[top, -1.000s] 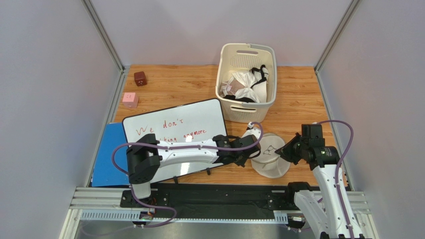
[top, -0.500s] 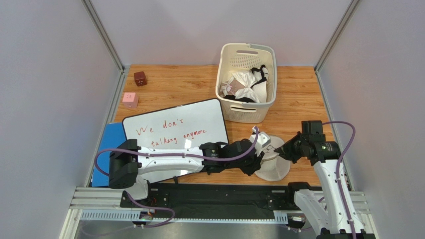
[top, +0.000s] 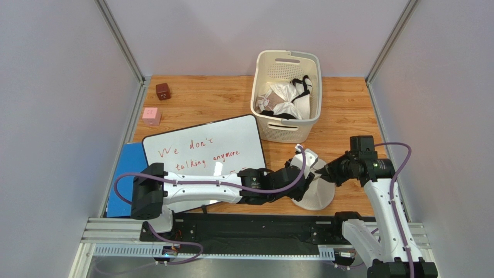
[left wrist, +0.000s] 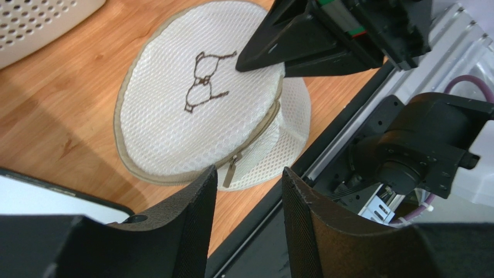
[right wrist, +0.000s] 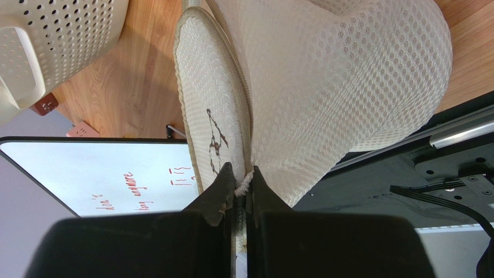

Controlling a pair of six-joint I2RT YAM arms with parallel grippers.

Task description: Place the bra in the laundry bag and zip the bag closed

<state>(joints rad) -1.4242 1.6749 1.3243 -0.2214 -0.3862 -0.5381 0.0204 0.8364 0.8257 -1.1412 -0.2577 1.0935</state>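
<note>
One cream slatted plastic basket [top: 284, 131] stands at the far side, with white cloth in it. Nearer, between the two arms, lies the round cream mesh laundry bag [left wrist: 191, 116]. It looks light, soft and floppy, so it needs holding down. I cannot tell if the bra is inside. The right gripper [right wrist: 239, 174] pinches the bag's rim tight. The left gripper [left wrist: 248, 179] is half open, with the small zipper tab [left wrist: 229, 171] just ahead. That tab is the best bit to grab.

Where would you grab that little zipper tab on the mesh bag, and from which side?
Pinch the zipper pull by its flat tab, which hangs free below the laundry bag's rim. Come from the left end effector's side: the tab faces its open fingers, while the right end effector pinches the rim.
</note>
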